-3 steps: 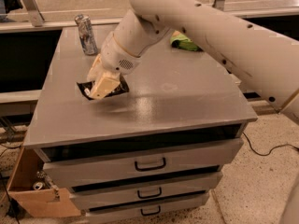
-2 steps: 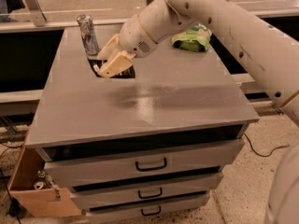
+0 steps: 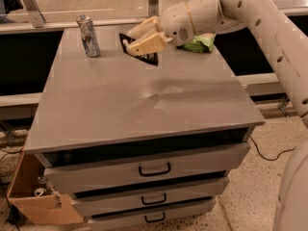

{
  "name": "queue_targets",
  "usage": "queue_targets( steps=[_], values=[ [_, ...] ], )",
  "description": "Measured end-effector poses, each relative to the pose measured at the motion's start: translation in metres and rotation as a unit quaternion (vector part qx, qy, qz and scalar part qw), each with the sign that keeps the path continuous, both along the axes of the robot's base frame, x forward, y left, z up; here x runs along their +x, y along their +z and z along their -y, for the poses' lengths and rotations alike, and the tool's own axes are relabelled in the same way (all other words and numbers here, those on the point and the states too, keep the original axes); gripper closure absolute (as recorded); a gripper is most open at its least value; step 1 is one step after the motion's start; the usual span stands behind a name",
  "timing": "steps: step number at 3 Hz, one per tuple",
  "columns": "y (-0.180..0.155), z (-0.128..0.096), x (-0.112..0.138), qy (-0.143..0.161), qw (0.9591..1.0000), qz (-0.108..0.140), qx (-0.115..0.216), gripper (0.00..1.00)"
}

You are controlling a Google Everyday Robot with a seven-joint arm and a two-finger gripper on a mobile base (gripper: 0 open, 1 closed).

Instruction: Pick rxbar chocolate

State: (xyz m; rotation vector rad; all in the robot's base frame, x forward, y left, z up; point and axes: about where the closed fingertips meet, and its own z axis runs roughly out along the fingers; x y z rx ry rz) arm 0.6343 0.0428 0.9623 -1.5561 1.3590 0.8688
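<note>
Rxbar chocolate (image 3: 148,57): dark wrapper pinched in the end effector (image 3: 134,41), protruding toward its 5 o'clock, long axis 10-to-4 (at the desk's (image 3: 144,109) 12 o'clock edge).

Cream tool (image 3: 128,43) around black rxbar chocolate (image 3: 148,58)

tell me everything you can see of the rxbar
The rxbar is a thin, flat bar in a dark wrapper. The claw is shut on it, cream fingers covering its middle, so only the corners show. It is tilted, at the rear of the table, between the can and the green bag.
</note>
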Motion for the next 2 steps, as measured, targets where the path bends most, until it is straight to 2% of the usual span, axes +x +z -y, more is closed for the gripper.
queue_targets(
  steps=[1, 2],
  values=[
    [0.0098, 0.0459, 0.0096, -0.035, 0.9987, -0.018, 0.030, 1.00],
    [0.0119, 0.0496, 0.0103, -0.039, 0.9985, -0.018, 0.033, 1.00]
  ],
)
